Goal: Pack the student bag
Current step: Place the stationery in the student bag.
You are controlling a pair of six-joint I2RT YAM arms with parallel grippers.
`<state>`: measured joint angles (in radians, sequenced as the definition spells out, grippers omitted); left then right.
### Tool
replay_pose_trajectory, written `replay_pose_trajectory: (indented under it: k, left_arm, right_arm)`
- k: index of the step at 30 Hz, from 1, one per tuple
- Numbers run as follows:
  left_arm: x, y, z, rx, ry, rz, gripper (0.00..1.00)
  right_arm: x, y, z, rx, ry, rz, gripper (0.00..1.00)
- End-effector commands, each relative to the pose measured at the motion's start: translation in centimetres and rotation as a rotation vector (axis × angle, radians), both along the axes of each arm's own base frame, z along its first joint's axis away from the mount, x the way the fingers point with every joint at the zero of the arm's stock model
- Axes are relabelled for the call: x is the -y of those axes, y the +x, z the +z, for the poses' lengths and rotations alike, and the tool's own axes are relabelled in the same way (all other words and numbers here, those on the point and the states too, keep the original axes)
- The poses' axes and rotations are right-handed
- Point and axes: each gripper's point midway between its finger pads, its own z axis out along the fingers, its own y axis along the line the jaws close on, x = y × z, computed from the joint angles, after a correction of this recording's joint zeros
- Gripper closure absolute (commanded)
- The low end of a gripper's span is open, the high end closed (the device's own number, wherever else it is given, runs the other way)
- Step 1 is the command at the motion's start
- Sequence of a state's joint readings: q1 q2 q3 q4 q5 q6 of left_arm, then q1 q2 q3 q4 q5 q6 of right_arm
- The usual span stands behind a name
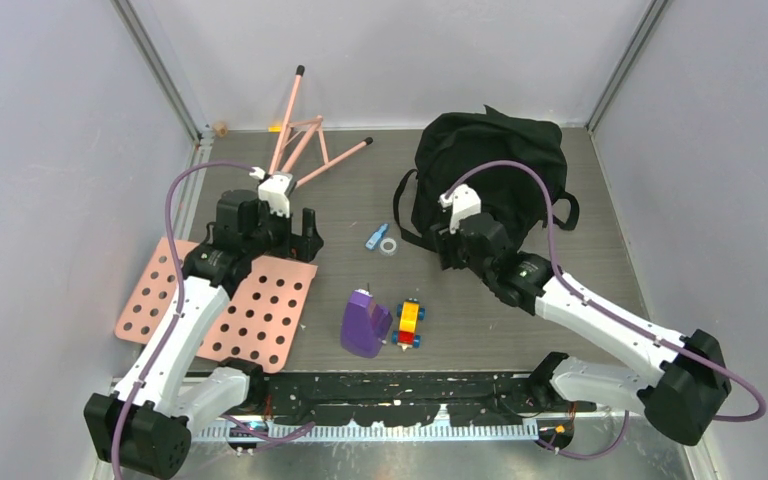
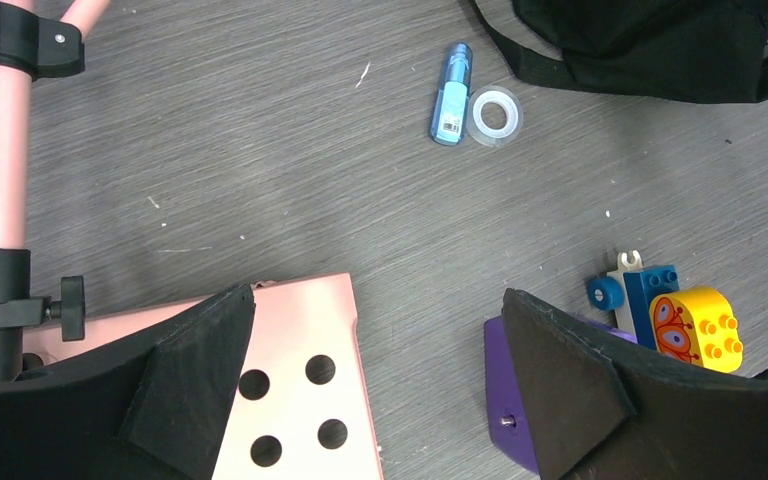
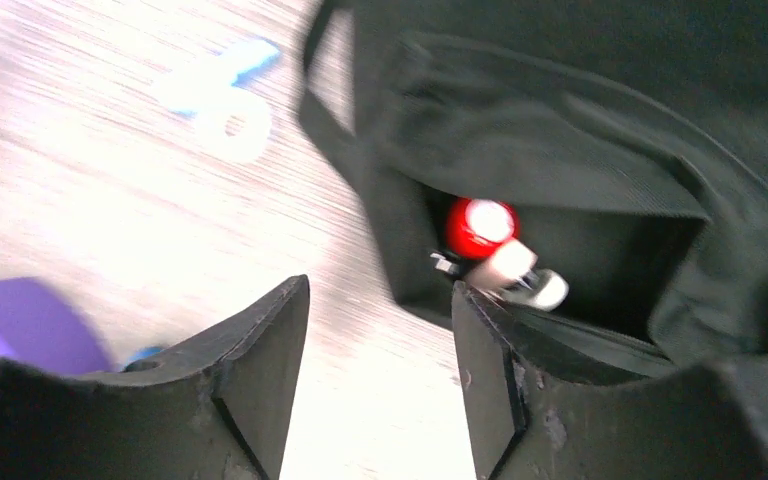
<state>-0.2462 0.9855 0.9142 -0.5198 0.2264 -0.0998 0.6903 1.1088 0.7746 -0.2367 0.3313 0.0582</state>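
The student bag (image 1: pixel 495 160) is a big black floppy backpack at the back right of the table. In the right wrist view its pocket (image 3: pixel 600 250) gapes, and a red and white item (image 3: pixel 490 245) lies inside. My right gripper (image 1: pixel 447 250) hovers at the bag's front left edge. It (image 3: pixel 380 292) is open, with only bare table between the fingers. My left gripper (image 1: pixel 296 238) hangs over the far corner of the pink board, open wide and empty (image 2: pixel 378 298).
A purple container (image 1: pixel 365 325) and a toy of coloured bricks (image 1: pixel 409 323) sit front centre. A blue tube (image 1: pixel 372 237) and a tape ring (image 1: pixel 388 245) lie mid-table. A pink perforated board (image 1: pixel 260 310) lies front left, and pink rods (image 1: pixel 300 140) at the back. Grey walls enclose the table.
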Motion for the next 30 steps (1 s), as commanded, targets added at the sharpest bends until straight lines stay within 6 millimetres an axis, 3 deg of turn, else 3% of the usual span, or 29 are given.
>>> replay_pose_trajectory:
  k: [1,5,6,7,8,9,10,11,13,21,30]
  left_arm:
    - [-0.3,0.5,1.6,0.073,-0.008,0.012,0.02]
    - [-0.5,0.6,1.4,0.071,-0.001,0.022,0.02]
    - [-0.5,0.7,1.3,0.068,0.002,0.024,0.02]
    - [-0.6,0.7,1.2,0.068,0.004,0.027,0.02]
    - [-0.7,0.7,1.2,0.068,0.006,0.032,0.02]
    - [-0.7,0.7,1.1,0.068,0.01,0.035,0.02]
    - [-0.8,0.7,1.1,0.07,0.013,0.039,0.02]
    - [-0.9,0.7,1.1,0.069,0.015,0.042,0.02]
    - [-0.9,0.8,1.0,0.07,0.016,0.042,0.02]
    - [-1.0,0.8,0.8,0.065,0.024,0.043,0.02]
    - [-1.0,0.9,0.6,0.058,0.027,0.041,0.02]
  right_arm:
    - [-5.1,-1.5,5.0,0.05,0.175,0.059,0.38]
    - [-9.8,-1.5,4.8,0.008,0.194,0.114,0.39]
    - [-10.7,-1.2,3.5,-0.019,0.17,0.117,0.39]
    - [-11.6,-0.6,4.2,-0.016,0.185,0.113,0.39]
    - [-12.2,-0.2,2.6,-0.052,0.151,0.106,0.39]
    - [-12.8,0.3,3.2,-0.058,0.158,0.092,0.39]
    - [-13.4,0.8,1.8,-0.087,0.131,0.082,0.39]
    - [-14.0,1.5,2.6,-0.084,0.145,0.062,0.4]
    - [-14.9,2.6,0.0,-0.129,0.083,0.028,0.4]
    - [-14.5,6.3,-5.7,-0.263,0.041,-0.083,0.47]
    - [-13.4,9.3,-9.8,-0.359,0.007,-0.147,0.5]
